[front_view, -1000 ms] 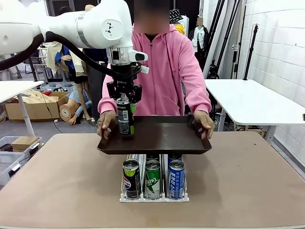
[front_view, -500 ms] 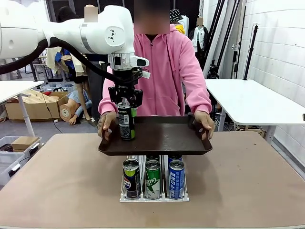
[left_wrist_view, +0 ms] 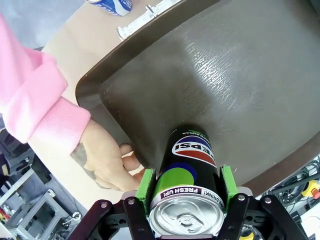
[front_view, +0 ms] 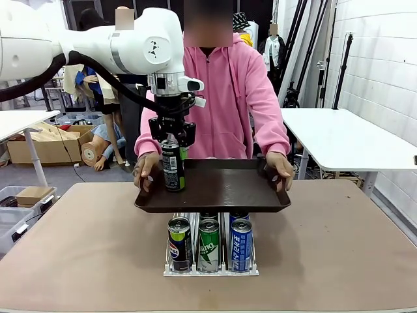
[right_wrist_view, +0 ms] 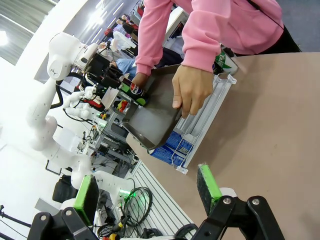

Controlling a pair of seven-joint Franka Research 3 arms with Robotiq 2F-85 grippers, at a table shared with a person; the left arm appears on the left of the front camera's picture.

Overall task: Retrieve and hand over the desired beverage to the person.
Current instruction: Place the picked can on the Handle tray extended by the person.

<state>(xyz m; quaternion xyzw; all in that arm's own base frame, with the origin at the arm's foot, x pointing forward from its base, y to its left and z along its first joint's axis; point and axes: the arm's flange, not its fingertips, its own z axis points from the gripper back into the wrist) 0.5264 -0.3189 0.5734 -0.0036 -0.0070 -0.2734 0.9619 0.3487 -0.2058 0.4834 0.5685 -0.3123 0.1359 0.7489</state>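
- The black can (front_view: 172, 166) stands upright on the brown tray (front_view: 225, 189), near the corner on the robot's left side.
- The left gripper (front_view: 172, 138) reaches down from above, its green pads (left_wrist_view: 146, 186) clamped on either side of the can's top.
- The person (front_view: 225, 85) in a pink hooded sweatshirt holds the tray by both ends above the table (front_view: 339, 248); one hand (front_view: 146, 168) is just beside the can.
- Under the tray, a rack (front_view: 210, 270) of other cans (front_view: 208, 244) sits on the table.
- The right gripper (right_wrist_view: 147, 185) has its fingers spread wide with nothing between them.
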